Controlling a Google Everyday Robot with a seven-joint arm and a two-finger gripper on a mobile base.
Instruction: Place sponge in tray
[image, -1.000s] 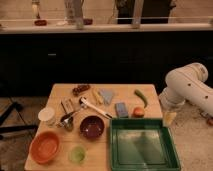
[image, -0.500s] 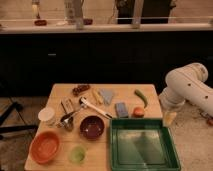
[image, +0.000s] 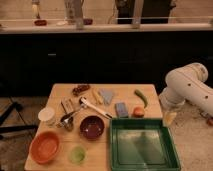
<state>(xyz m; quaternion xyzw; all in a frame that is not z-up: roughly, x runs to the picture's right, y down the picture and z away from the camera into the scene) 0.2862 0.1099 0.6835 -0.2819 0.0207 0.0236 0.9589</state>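
Blue sponge flat on the wooden tabletop, just behind the green tray, not in it. Small orange thing right beside the sponge. Gripper hanging low past the tabletop's right edge, near the tray's far corner, under the white arm. Can't tell if spread or pinched. Purple bowl left of the tray.

This looks like a kitchen. A long counter runs across at 12 o'clock, with dark cupboards under it. A wooden table holds an orange bowl and a cup. The gripper hangs at 3 o'clock, beside the table.
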